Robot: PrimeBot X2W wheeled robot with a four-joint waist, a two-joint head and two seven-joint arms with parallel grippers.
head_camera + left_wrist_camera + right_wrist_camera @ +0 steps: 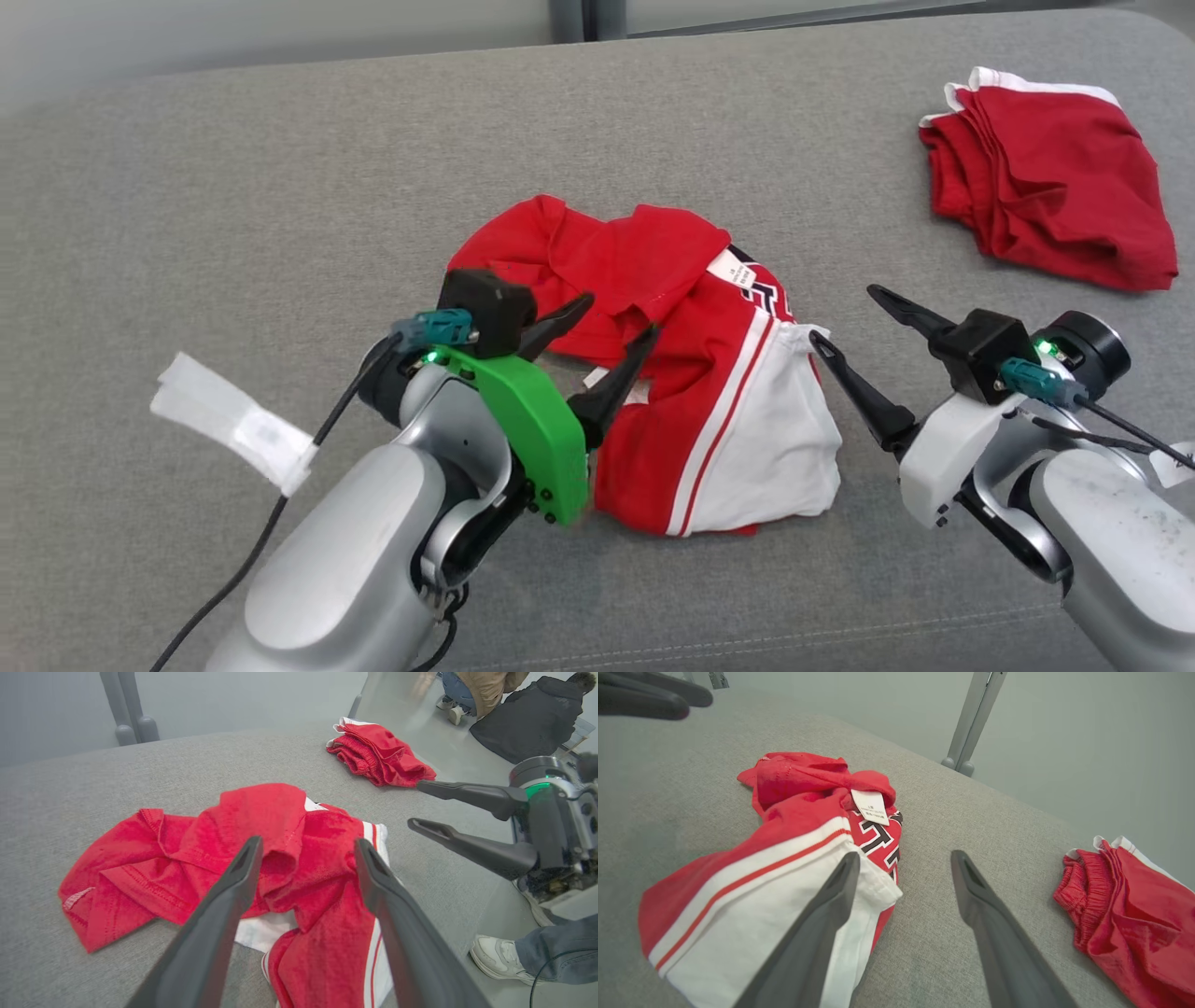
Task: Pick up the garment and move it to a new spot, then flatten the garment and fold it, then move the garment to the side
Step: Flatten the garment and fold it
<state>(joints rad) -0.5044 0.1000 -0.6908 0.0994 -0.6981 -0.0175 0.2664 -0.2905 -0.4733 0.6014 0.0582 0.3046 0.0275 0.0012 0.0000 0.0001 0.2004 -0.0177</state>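
Left hand stood wide, both fingers spread over the left-middle of the crumpled red-and-white jersey, gripping nothing; contact with the cloth could not be told. Jersey lay bunched mid-counter, long axis running from far left to near right. Right hand, also wide and empty, sat just beside its white edge. 1 folded red garment lay well apart, far right. Judgement: flattening pending; left hand nearer.
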